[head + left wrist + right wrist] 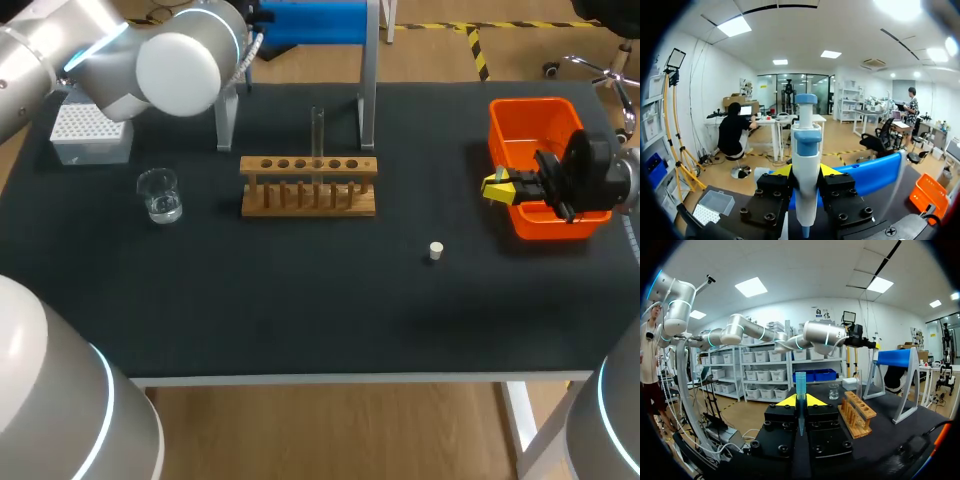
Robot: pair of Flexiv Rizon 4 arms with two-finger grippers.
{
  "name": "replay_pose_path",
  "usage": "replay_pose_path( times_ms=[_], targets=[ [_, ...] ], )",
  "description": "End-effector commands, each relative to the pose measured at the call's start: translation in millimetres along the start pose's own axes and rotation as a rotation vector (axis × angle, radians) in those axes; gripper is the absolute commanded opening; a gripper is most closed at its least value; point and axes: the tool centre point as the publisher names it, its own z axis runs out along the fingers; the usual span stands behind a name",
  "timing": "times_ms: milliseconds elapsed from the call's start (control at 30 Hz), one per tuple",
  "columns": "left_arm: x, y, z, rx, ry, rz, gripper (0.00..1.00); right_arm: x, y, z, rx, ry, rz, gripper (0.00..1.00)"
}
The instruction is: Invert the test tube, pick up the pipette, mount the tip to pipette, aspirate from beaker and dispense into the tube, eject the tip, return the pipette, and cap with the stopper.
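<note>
My left gripper (806, 172) is shut on the white and blue pipette (806, 135), which stands upright between its yellow tips, up by the blue stand (875, 172). My right gripper (497, 186) hovers by the orange bin's (530, 120) near left side, shut on a blue pipette tip (800, 387) that points down between its fingers. The clear test tube (317, 135) stands upright in the wooden rack (308, 186). A glass beaker (160, 195) holding some liquid sits left of the rack. The small white stopper (436, 250) lies on the mat between the rack and the bin.
A tip box (90, 130) sits at the back left under my left arm. The stand's metal legs (368, 90) rise behind the rack. The black mat's front half holds nothing but the stopper.
</note>
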Motion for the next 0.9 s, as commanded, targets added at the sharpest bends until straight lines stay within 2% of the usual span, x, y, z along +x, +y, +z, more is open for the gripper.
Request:
replay_pose_path(
  times_ms=[33,433,900],
  targets=[
    [-6.1,-5.4,-14.3,-0.010,0.051,0.008,0.00,0.6,0.1,-0.4,0.002,0.000,0.000,0.00],
    [-5.8,-21.2,-55.7,0.007,0.278,0.079,0.00,0.6,0.1,-0.4,0.002,0.000,0.000,0.00],
    [-18.2,-19.3,-98.1,-0.008,0.427,0.135,0.00,0.6,0.1,-0.4,0.002,0.000,0.000,0.00]
  ],
)
